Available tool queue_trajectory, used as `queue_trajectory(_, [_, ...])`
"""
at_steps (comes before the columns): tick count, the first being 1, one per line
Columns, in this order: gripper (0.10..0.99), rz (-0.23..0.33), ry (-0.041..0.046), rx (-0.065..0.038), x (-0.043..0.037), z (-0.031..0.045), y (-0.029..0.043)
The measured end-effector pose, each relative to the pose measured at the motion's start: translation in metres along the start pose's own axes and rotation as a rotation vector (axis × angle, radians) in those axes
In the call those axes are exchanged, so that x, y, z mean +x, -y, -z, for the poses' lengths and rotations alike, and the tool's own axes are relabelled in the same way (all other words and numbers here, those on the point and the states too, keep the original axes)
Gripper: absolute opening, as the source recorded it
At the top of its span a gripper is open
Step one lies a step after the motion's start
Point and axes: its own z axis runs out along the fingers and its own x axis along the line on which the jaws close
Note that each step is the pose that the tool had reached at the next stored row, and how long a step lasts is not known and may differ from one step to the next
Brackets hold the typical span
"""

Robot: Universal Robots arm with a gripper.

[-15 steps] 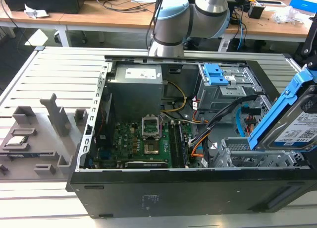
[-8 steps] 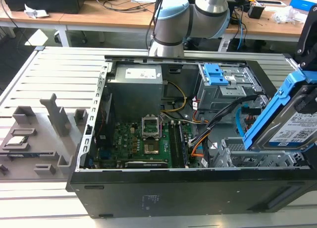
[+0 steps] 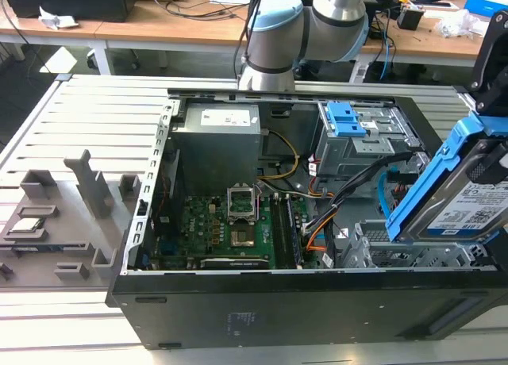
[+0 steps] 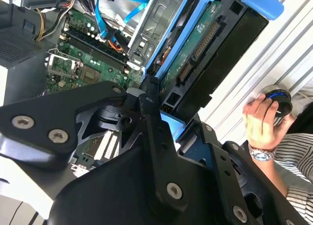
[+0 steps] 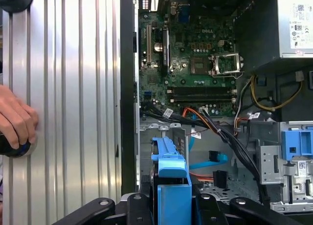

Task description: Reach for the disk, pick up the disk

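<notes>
Ribbed metal tabletop [image 3: 95, 111] carries an open black computer case [image 3: 262, 317] lying on its side, with wooden desks [image 3: 159, 20] behind it. At the exterior view's right, the disk [image 3: 464, 202] is lifted clear of the case and tilted, label outward, its blue bracket [image 3: 429, 178] running along its edges. In the second wrist view the gripper [image 4: 164, 120] is clamped onto the disk [image 4: 205, 54], its black fingers [image 4: 146, 100] closed against the bracket end. Below the disk sits the metal drive cage [image 3: 397, 250], with orange and blue cables [image 3: 317, 230] trailing toward the green motherboard [image 3: 230, 230]. A grey power supply [image 3: 218, 131] occupies the far corner. In the first wrist view a person's hand [image 5: 17, 120] rests on a dark round object on the tabletop beside the case. Grey holders [image 3: 59, 214] stand at the exterior view's left.
</notes>
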Motion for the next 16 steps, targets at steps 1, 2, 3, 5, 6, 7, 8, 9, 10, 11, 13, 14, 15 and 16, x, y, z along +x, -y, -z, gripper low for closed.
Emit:
queue_trajectory(1, [0.369, 0.000, 0.0000, 0.000, 0.0001, -0.0015, 0.0000])
queue_trajectory(2, [0.369, 0.000, -0.0001, 0.000, 0.0002, -0.0041, 0.0001])
queue_trajectory(3, [0.369, 0.000, -0.0001, 0.000, 0.0002, -0.0058, 0.0001])
queue_trajectory(5, [0.369, 0.000, -0.0003, 0.000, 0.0003, -0.0086, -0.0006])
queue_trajectory(6, [0.369, 0.000, -0.0004, 0.000, -0.0014, -0.0110, -0.0018])
queue_trajectory(7, [0.369, 0.000, -0.0007, 0.000, -0.0034, -0.0125, -0.0036])
queue_trajectory(8, [0.369, 0.000, -0.0010, 0.000, -0.0055, -0.0139, -0.0059])
queue_trajectory(9, [0.369, 0.000, -0.0011, 0.000, -0.0078, -0.0153, -0.0074])
queue_trajectory(10, [0.369, 0.000, -0.0009, 0.000, -0.0093, -0.0163, -0.0081])
queue_trajectory(11, [0.369, 0.000, -0.0012, 0.000, -0.0110, -0.0172, -0.0082])
queue_trajectory(13, [0.369, 0.001, -0.0022, 0.000, -0.0151, -0.0187, -0.0083])
queue_trajectory(14, [0.369, 0.001, -0.0024, 0.000, -0.0166, -0.0192, -0.0083])
queue_trajectory(15, [0.369, 0.001, -0.0026, 0.000, -0.0179, -0.0197, -0.0083])
queue_trajectory(16, [0.369, 0.002, -0.0027, 0.000, -0.0193, -0.0202, -0.0083])
